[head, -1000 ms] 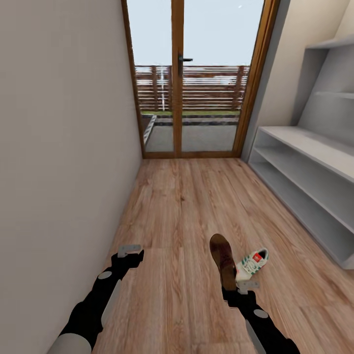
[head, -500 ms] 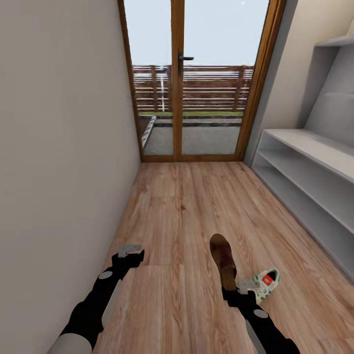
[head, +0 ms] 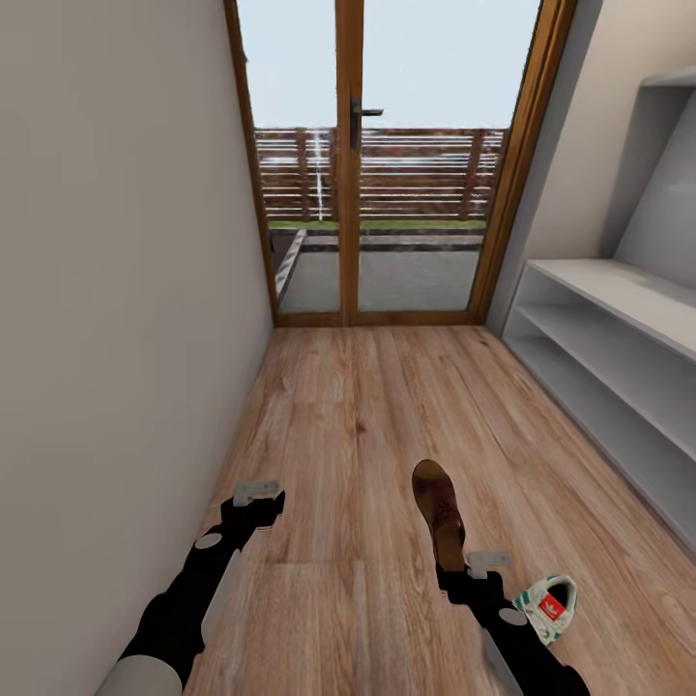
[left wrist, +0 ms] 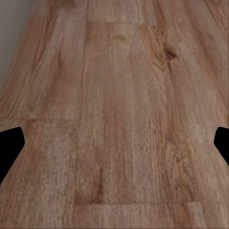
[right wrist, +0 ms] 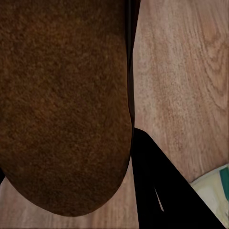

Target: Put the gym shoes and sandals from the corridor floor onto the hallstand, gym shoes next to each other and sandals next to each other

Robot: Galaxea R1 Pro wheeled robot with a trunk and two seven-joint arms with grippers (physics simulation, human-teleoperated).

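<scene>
My right gripper (head: 452,570) is shut on the heel end of a dark brown sandal (head: 438,510), held above the corridor floor (head: 358,416) with its toe pointing away from me. In the right wrist view the sandal's brown sole (right wrist: 62,105) sits close to the camera beside a black finger (right wrist: 157,191). One white gym shoe (head: 549,606) with green stripes and a red tongue patch lies on the floor just right of my right forearm; its edge (right wrist: 214,191) shows in the right wrist view. The grey hallstand (head: 619,387) runs along the right wall. My left gripper (head: 257,496) hangs open over bare planks (left wrist: 119,119).
A plain wall (head: 116,290) stands close on my left. A wood-framed glass door (head: 372,164) closes the corridor's far end. Open plank floor stretches between me and the door, and the hallstand's shelves hold nothing in the part I see.
The whole view has shifted, so the camera moved forward: the door looks nearer and the gym shoe has slid toward the lower right of the picture. The sandal stays in my right gripper.
</scene>
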